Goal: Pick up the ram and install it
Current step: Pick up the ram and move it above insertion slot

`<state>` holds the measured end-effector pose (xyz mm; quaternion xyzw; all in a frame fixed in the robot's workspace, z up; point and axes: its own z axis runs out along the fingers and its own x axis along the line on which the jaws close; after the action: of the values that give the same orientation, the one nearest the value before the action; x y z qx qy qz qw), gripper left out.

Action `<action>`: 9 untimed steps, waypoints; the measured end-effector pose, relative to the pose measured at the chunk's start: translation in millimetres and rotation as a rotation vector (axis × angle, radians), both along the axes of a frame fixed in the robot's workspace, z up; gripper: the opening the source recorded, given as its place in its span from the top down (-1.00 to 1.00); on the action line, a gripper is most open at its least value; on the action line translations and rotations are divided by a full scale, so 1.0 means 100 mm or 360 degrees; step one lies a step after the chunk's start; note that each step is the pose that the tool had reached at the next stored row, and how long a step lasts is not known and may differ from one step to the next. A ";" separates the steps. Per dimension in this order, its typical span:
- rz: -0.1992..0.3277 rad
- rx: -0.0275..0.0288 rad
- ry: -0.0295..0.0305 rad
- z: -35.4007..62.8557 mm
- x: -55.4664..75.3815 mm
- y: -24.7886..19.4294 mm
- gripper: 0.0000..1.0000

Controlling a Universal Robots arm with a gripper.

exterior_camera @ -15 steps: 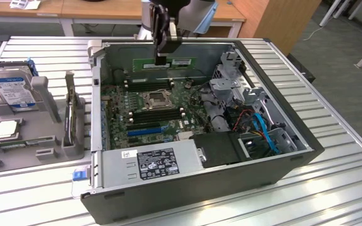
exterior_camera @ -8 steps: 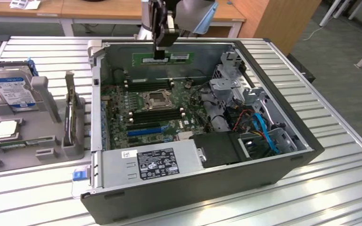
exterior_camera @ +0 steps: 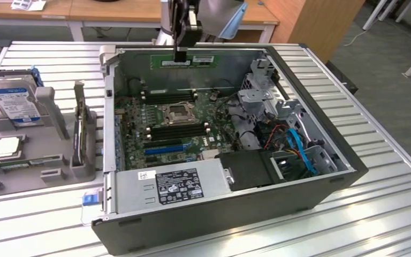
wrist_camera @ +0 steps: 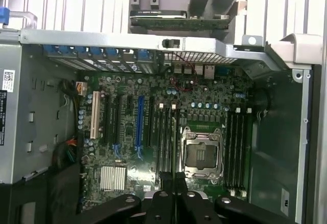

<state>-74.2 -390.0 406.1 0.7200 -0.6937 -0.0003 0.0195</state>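
Gripper [exterior_camera: 182, 58] is clamped on the ram [exterior_camera: 202, 60], gripping the stick near its middle. The green board hangs level with its long edge horizontal, at the far wall of the open computer case [exterior_camera: 227, 214]. It is well apart from the motherboard [exterior_camera: 191, 115] below. The stick runs parallel to the black memory slots [exterior_camera: 166, 96], which lie on either side of the open processor socket [exterior_camera: 178, 113]. In the wrist view the two dark fingers sit close together, looking down over the socket and the slots beside it. The power supply [exterior_camera: 173, 184] fills the near corner of the case. On the exterior view's left, a gray fixture [exterior_camera: 41, 144] on the slatted table [exterior_camera: 377, 176] carries a hard drive [exterior_camera: 13, 101] standing upright, with thin boards held on edge just beside it.
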 end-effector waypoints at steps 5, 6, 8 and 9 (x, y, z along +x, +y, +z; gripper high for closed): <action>0.0000 0.00445 -0.00002 0.003 0.00 -0.035 0.76; 0.0000 0.00446 -0.00002 0.003 0.00 -0.035 0.76; 0.0000 0.00577 -0.00002 0.003 0.00 -0.036 0.76; 0.0000 0.00856 -0.00007 0.003 0.00 -0.036 0.76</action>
<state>-74.0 -393.6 406.4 0.7202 -0.6935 -0.0188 0.0000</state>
